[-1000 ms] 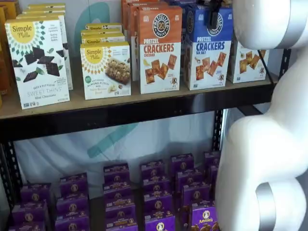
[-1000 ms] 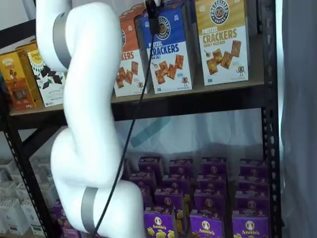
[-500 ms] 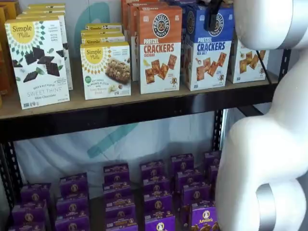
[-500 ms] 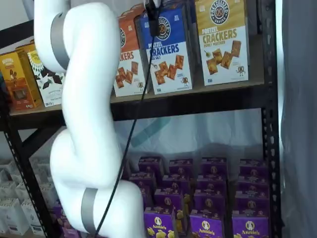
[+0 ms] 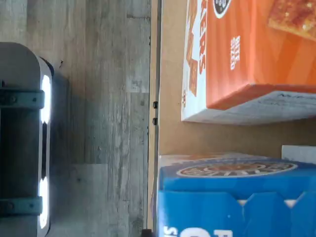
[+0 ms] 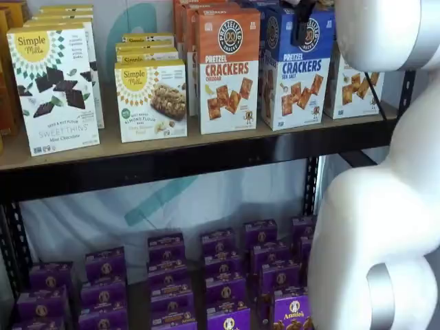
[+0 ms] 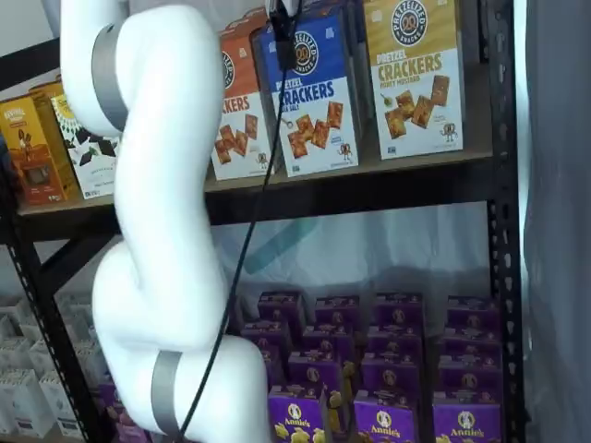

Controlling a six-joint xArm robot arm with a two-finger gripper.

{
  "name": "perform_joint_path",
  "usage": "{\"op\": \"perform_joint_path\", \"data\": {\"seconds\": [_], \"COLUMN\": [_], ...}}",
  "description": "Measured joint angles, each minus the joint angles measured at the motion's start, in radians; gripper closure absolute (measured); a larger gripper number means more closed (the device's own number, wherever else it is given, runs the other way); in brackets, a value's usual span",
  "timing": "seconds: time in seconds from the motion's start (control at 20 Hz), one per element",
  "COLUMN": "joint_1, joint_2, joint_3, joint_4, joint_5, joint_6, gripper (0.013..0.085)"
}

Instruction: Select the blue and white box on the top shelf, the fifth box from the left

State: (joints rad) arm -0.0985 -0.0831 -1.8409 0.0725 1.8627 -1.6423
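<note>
The blue and white box [image 6: 297, 69] [image 7: 309, 92] stands on the top shelf [image 6: 110, 148] [image 7: 416, 166], leaning slightly, between an orange-topped and a yellow-topped carton. My gripper [image 6: 302, 33] [image 7: 286, 51] hangs from above at the box's top. One black finger lies flat against the box's front face over the round logo; the other finger is hidden behind the box. In the wrist view the box's blue top [image 5: 237, 197] fills a corner, close under the camera.
The orange Cheddar box [image 6: 228, 69] [image 5: 256, 49] stands right beside the blue one, and the yellow-topped box [image 7: 413, 78] on its other side. Simple Mills boxes [image 6: 55, 89] stand further left. Small purple boxes [image 6: 172, 282] fill the lower level. My white arm [image 6: 385, 206] covers the shelf's right end.
The blue and white box has shifted and tilted a little at the shelf's front while the finger stayed on its face. The arm's upper link has moved slightly.
</note>
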Motion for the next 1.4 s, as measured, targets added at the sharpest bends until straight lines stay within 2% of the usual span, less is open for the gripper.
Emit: {"op": "perform_joint_path", "data": {"seconds": [0.05,0.1,0.25,0.9,1.15,1.4], "joint_1": [0.0,0.0,-0.001,-0.015,-0.021,-0.028], "joint_2": [-0.001,-0.001,-0.003,-0.047,-0.139,-0.218], "joint_3": [0.001,0.001,0.003,0.021,0.113,0.192], "joint_4": [0.0,0.001,0.003,0.027,0.026,0.033], "joint_5": [-0.001,-0.001,-0.003,0.017,-0.002,0.017], "joint_6": [0.0,0.0,0.0,-0.004,-0.01,-0.013], "gripper": [0.033,0.033,0.041,0.041,0.041,0.041]}}
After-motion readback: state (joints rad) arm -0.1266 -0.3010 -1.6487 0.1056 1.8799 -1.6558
